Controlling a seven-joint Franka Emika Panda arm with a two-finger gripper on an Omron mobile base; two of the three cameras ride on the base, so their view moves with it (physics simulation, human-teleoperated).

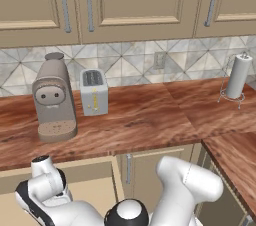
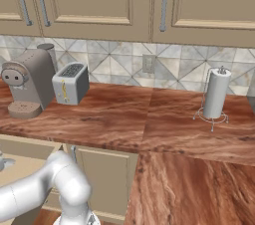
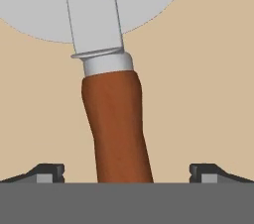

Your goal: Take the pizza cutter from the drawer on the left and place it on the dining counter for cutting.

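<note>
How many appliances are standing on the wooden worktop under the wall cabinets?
2. The coffee machine stands at the left by the tiled wall, and the toaster stands just to its right. More may be outside the pictures.

Beige wall cabinets (image 1: pixel 135 0) above grey patterned tile backsplash (image 1: pixel 125 60); wood-grain worktop (image 1: pixel 135 120); beige base cabinets (image 2: pixel 104 179) below.

Pizza cutter (image 3: pixel 116 124) handle – smooth reddish-brown wood look, matt; blade and collar pale grey metal, flat sheen. Drawer (image 3: pixel 208 94) inside plain matt tan. Bench (image 1: pixel 140 120) glossy red wood-grain. Toaster (image 1: pixel 93 91) brushed pale metal. Paper towel roll (image 1: pixel 238 76) white, on wire stand.
</note>
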